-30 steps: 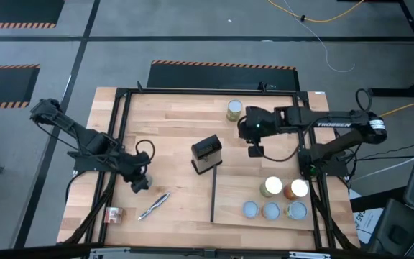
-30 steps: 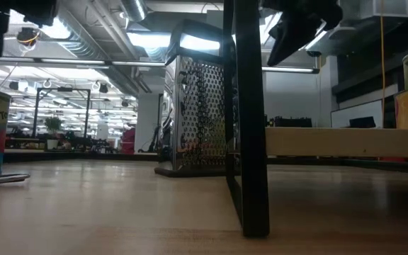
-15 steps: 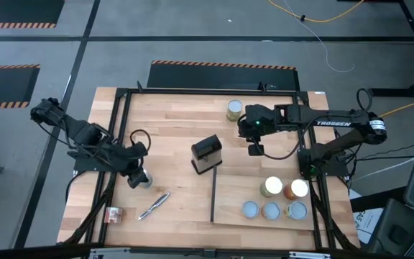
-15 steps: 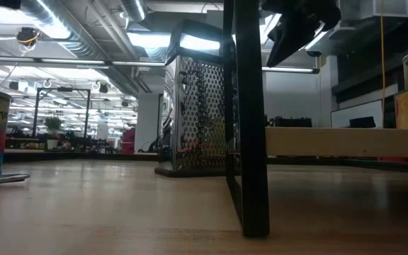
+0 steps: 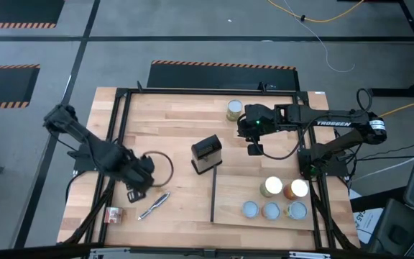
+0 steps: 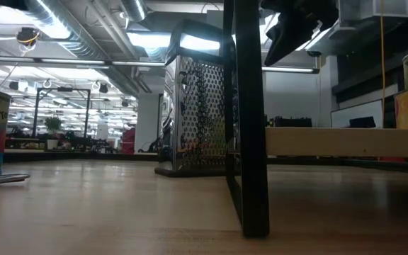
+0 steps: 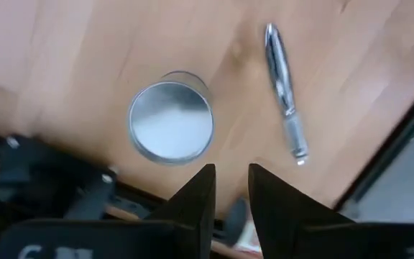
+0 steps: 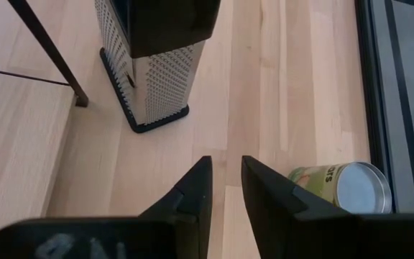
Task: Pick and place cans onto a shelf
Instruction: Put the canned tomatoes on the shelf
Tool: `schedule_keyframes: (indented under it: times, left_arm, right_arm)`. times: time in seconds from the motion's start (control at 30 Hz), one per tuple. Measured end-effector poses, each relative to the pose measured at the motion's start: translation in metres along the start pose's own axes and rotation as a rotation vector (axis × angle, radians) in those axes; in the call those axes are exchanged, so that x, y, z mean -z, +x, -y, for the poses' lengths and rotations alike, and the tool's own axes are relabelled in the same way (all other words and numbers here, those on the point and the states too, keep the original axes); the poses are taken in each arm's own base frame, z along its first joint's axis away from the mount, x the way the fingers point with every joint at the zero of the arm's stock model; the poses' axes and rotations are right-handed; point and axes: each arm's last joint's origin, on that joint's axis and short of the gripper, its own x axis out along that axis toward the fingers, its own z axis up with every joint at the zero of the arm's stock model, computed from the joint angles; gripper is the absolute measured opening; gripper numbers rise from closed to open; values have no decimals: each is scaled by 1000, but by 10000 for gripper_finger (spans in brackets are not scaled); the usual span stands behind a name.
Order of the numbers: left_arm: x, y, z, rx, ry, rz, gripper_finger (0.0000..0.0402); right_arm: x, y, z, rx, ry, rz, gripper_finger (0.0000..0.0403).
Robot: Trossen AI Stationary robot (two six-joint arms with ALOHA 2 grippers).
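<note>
Wood table (image 5: 171, 122): L gripper (image 7: 230, 188) over can (image 7: 171, 127), R gripper (image 8: 226, 183) raised, both nrly together.

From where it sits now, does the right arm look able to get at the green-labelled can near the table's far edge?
Probably yes. The right tool hangs beside the green-labelled metal can, with bare wooden table between them; the perforated steel box grater stands off to the other side.

Robotics lab or industrial test hall. Slatted pale wood tabletop (image 5: 171, 122) in a black metal frame sits on grey concrete floor (image 5: 192, 32) with orange-black hazard-stripe tape (image 5: 221, 65); loose yellow cable (image 5: 315, 18) on it. Low view: exposed ceiling ducts (image 6: 83, 35), strip lights (image 6: 55, 28).
</note>
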Motion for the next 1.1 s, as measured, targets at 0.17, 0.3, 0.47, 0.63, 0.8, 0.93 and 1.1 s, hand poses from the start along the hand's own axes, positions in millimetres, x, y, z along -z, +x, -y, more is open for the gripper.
schedule_keyframes:
  times: [0.17,0.3,0.47,0.63,0.8,0.93,1.1]
  left_arm:
    - [-1,20,17,-96,181,-23,77]
    - [-1,33,26,-147,282,-47,77]
    - [4,42,33,-187,360,-68,77]
    - [9,44,34,-244,387,-17,77]
    - [16,58,29,-282,402,-55,77]
    - [19,70,25,-288,402,-78,77]
    - [20,78,20,-313,409,-96,77]
  right_arm:
    - [0,0,0,0,0,0,81]
    - [0,0,0,0,0,0,81]
    - [0,0,0,0,-3,0,81]
    - [0,0,0,-1,-3,-1,81]
    - [0,0,0,-1,-2,-1,81]
    - [0,0,0,-1,-1,-1,81]
    - [0,0,0,-1,0,-1,81]
